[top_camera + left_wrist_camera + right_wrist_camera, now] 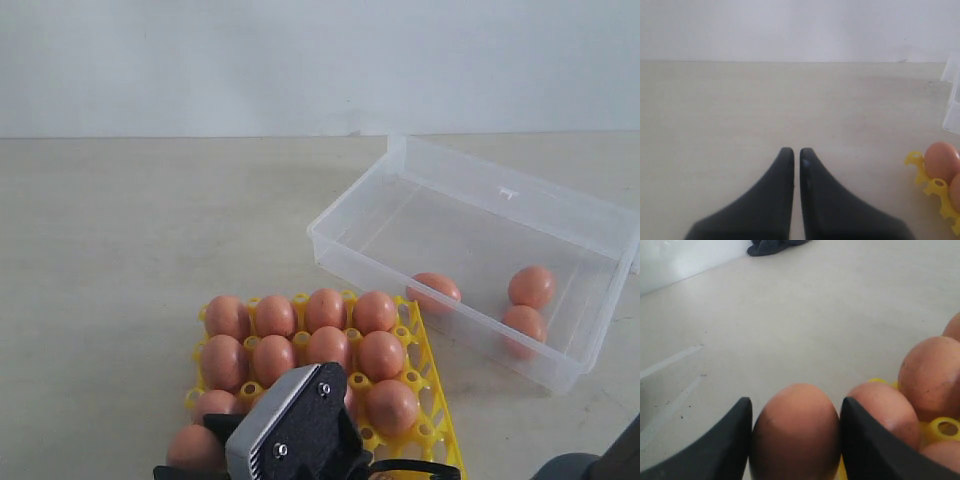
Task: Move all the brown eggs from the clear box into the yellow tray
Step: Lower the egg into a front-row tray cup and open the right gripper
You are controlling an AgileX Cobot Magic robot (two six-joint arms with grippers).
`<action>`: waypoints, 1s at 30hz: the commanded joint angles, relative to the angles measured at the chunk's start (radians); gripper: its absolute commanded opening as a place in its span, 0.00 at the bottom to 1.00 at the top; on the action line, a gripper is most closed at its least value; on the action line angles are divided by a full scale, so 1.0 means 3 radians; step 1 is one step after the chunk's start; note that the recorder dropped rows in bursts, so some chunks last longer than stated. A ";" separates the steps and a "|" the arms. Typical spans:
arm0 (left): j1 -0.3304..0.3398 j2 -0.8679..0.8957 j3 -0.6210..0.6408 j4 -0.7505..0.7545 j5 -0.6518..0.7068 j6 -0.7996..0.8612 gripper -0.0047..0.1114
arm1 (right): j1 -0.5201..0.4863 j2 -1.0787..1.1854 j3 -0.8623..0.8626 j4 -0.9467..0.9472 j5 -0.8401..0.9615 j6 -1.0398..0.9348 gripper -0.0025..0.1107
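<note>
The left end effector (796,151) hangs over bare surface (150,230) to the left of the tray (435,400). Its two dark fingers (780,190) are drawn together with only a thin slit between them and nothing in it. Its wrist view catches the tray's yellow edge and two eggs (941,162) at the side.

The tray lies at the near edge of the exterior view. Eggs fill its far row of four (325,309) and the next row of four (328,348). In the third row one shows at each end, and the cups between are hidden by a grey and black arm housing (290,430) over the tray's near part. Another shows at the tray's near left corner (195,448), beside the housing.

The right end effector (796,400) is closed around one egg (796,435), its fingers (725,445) set against either side and held partly apart by the egg's width. Tray eggs sit just beside this one. It is held up higher than the tray's cups.

The box (450,215) lies to the right of the tray and farther back, its near wall just beside the tray's far right corner. Three eggs lie inside: one (434,290) against the wall nearest the tray, and two (530,286) close together farther right.
</note>
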 commanded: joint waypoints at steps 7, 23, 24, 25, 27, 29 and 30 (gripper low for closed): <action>-0.0014 -0.0011 -0.0007 -0.0026 -0.0038 -0.0023 0.08 | 0.0007 -0.0008 -0.0012 0.0165 0.0207 -0.0197 0.02; -0.0014 -0.0011 -0.0007 -0.0026 -0.0038 -0.0023 0.08 | 0.0007 -0.0008 -0.0012 0.0202 0.0151 -0.0197 0.33; -0.0014 -0.0011 -0.0007 -0.0026 -0.0038 -0.0023 0.08 | 0.0007 -0.0008 -0.0012 0.0202 0.0151 -0.0197 0.34; -0.0014 -0.0011 -0.0007 -0.0026 -0.0038 -0.0023 0.08 | 0.0007 -0.0008 -0.0012 0.0202 0.0151 -0.0197 0.35; -0.0014 -0.0011 -0.0007 -0.0026 -0.0038 -0.0023 0.08 | 0.0007 -0.0008 -0.0012 0.0202 0.0151 -0.0197 0.34; -0.0014 -0.0011 -0.0007 -0.0026 -0.0038 -0.0023 0.08 | 0.0007 -0.0008 -0.0012 0.0202 0.0151 -0.0197 0.34; -0.0014 -0.0011 -0.0007 -0.0026 -0.0038 -0.0023 0.08 | 0.0007 -0.0008 -0.0012 0.0202 0.0151 -0.0197 0.34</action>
